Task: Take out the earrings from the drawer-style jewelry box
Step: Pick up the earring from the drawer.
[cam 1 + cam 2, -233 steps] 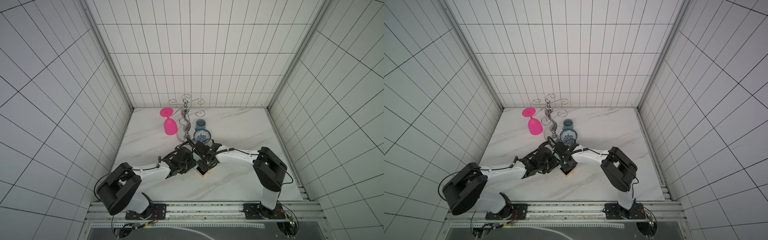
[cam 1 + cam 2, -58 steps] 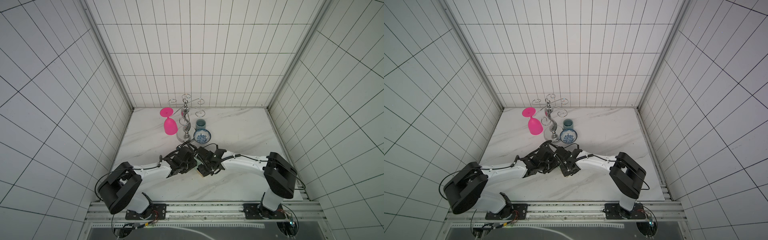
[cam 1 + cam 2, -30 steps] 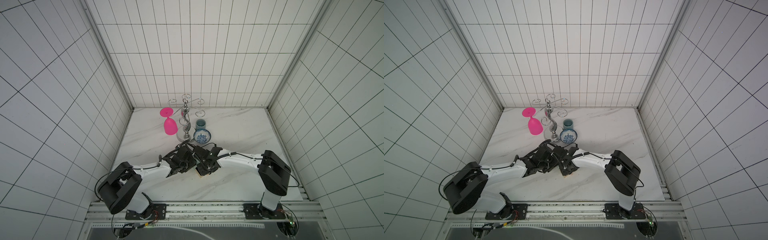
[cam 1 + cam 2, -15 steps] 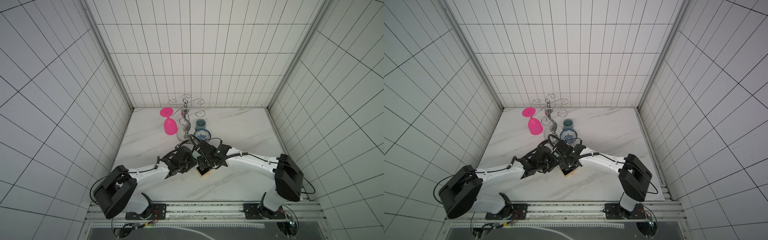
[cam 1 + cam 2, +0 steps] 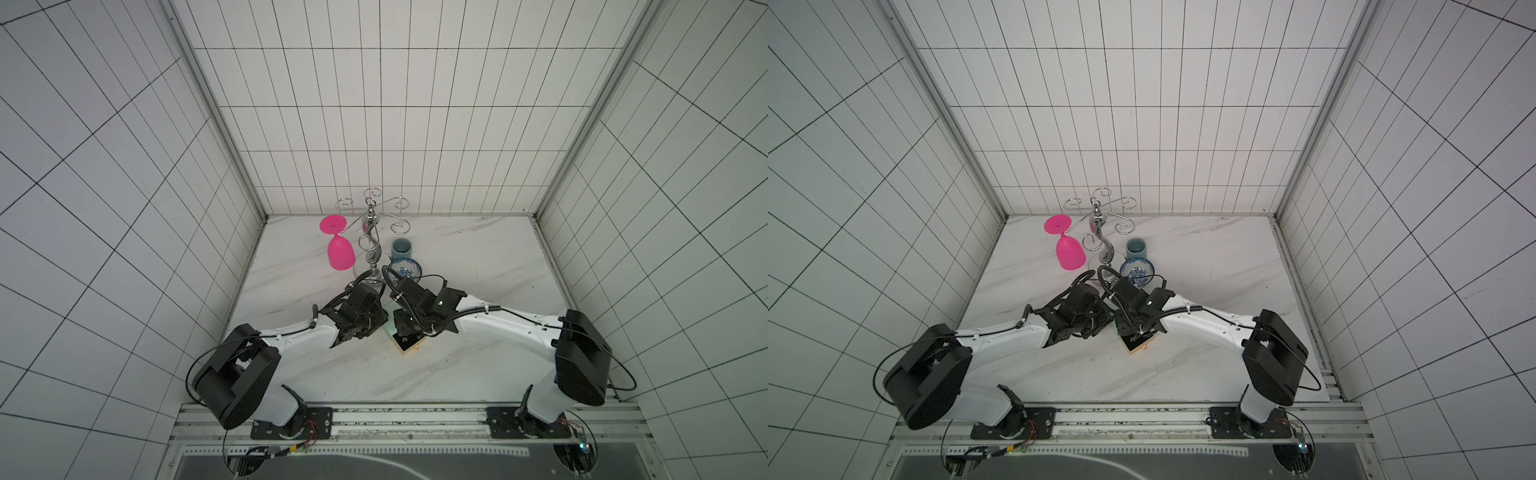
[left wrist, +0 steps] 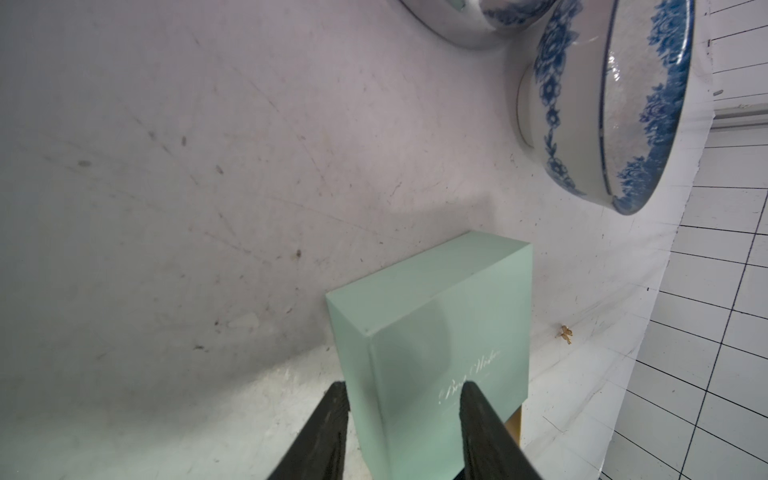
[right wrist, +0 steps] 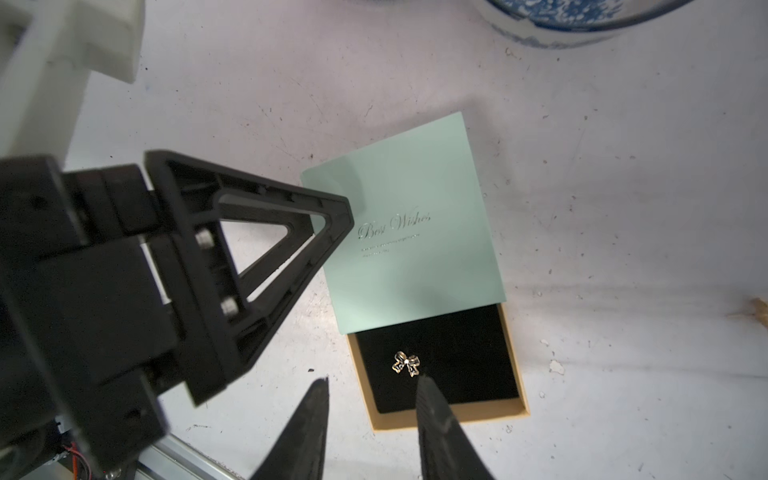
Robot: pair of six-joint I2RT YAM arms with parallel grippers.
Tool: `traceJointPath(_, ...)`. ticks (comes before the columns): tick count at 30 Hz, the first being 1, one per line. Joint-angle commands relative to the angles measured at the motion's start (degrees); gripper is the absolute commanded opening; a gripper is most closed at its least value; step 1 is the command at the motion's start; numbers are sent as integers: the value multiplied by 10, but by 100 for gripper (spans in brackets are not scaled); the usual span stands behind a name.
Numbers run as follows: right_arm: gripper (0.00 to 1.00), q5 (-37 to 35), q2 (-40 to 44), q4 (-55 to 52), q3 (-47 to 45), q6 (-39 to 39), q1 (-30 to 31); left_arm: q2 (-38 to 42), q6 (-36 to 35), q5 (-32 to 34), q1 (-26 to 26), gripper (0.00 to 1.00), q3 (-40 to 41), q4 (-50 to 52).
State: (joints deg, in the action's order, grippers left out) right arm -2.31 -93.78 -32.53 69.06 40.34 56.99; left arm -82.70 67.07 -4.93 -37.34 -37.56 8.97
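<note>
The drawer-style jewelry box (image 7: 409,232) lies flat on the marble, a mint-green sleeve with script lettering. Its tan, black-lined tray (image 7: 511,365) is pulled out toward the front and shows in both top views (image 5: 409,347) (image 5: 1138,344). One bow-shaped golden earring (image 7: 406,364) lies on the black lining. A small golden piece (image 6: 565,332) lies on the marble beside the box. My left gripper (image 6: 403,384) is open at the sleeve's edge. My right gripper (image 7: 372,384) hangs open over the tray's edge, one fingertip (image 7: 426,388) just beside the earring, holding nothing.
A blue-and-white bowl (image 5: 406,267) (image 6: 602,104) stands close behind the box, with a grey-blue cup (image 5: 401,248) beyond it. A silver hanging rack (image 5: 372,245) holds an upside-down pink glass (image 5: 340,253) at the back. Both wrists crowd the middle of the table.
The right arm's elbow has swung and its wrist has shifted over the drawer, so more of the tray shows. The left gripper has moved away from the box.
</note>
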Motion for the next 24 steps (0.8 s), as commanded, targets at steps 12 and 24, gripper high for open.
traceJointPath(12, 38, 27, -46, 4, -28, 53, 0, -19, -14, -6, 13, 40, 4, -15)
traceJointPath(24, 37, 12, -66, -19, -30, 60, 3, 3, 15, -3, 3, 39, 27, -24)
